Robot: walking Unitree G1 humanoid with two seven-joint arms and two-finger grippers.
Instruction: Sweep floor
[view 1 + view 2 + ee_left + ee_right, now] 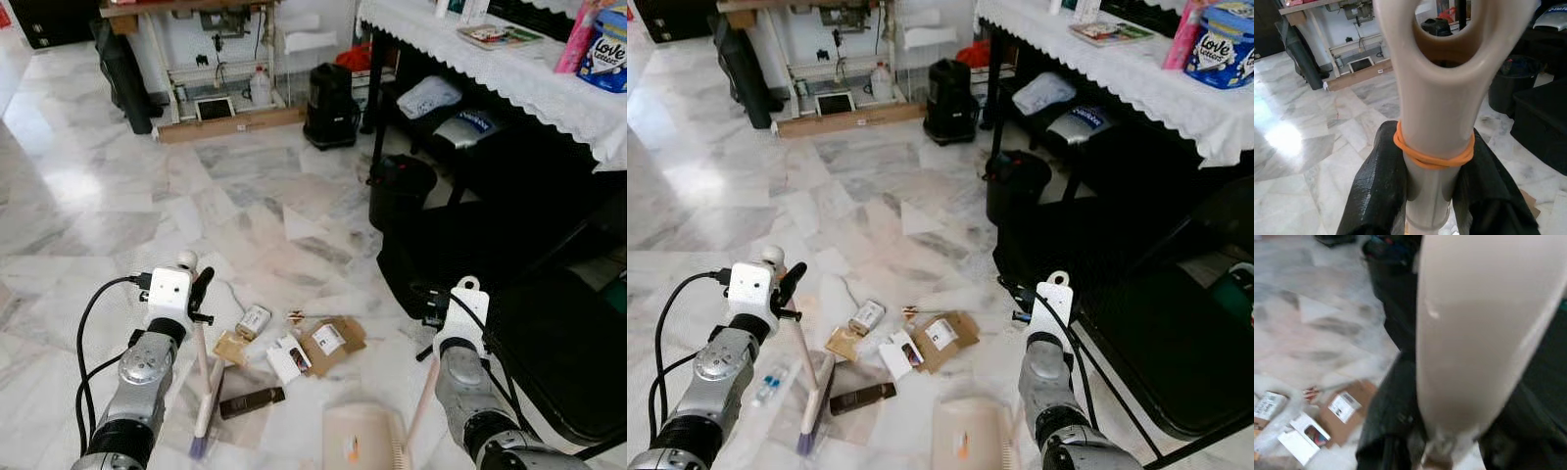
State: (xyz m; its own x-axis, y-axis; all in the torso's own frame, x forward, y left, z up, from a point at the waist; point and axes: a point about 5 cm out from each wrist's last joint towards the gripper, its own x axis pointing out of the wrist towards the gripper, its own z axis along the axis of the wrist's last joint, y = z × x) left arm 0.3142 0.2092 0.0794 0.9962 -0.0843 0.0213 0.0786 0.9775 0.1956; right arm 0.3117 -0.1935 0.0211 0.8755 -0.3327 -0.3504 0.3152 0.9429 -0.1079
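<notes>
White marble floor (118, 196). Left gripper (1432, 191) clamping one brush (203, 392) handle, bristles resting near-left of litter. Right gripper (1449, 445) gripping one dustpan (358, 439) handle. Two cardboard boxes (328, 343) lying centre, just beyond the dustpan.

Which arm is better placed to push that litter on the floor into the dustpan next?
Left, probably. The left gripper holds the broom, whose bristles sit beside the cardboard scraps. The right gripper holds the dustpan handle, so it can only receive.
</notes>
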